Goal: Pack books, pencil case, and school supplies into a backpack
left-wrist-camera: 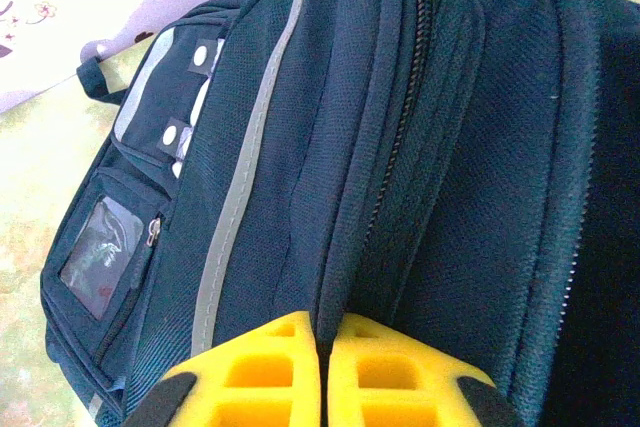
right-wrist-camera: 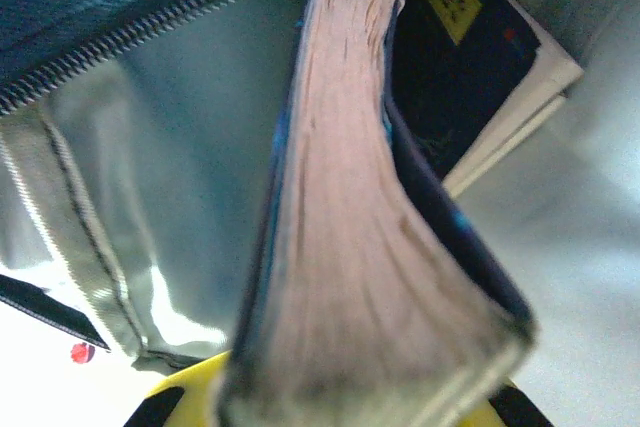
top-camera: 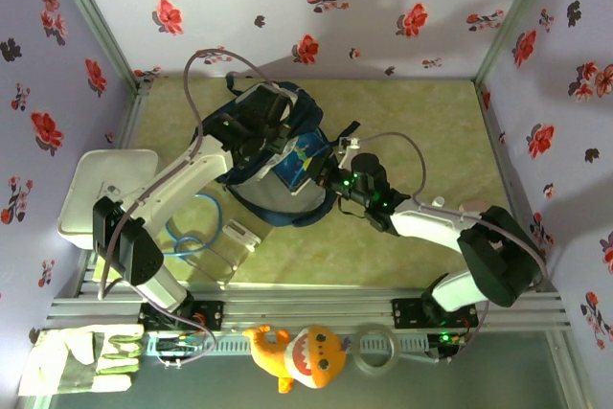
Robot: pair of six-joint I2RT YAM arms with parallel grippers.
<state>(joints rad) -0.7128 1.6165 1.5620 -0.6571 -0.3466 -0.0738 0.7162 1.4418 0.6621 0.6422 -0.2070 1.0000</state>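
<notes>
The navy backpack lies in the middle of the table, its mouth facing right. My left gripper is shut on a fold of the backpack's rim beside the zipper. My right gripper is shut on a bright-blue book, which reaches into the grey-lined opening; its page edges face the camera. From above, this book sticks out of the mouth in front of my right gripper. A navy book with a yellow strip lies inside. A clear plastic case, perhaps the pencil case, lies near the front.
A white tray sits at the left edge. A blue cable loop lies by the left arm. A glove, a plush shark and a tape roll rest on the near rail. Floral walls close off three sides.
</notes>
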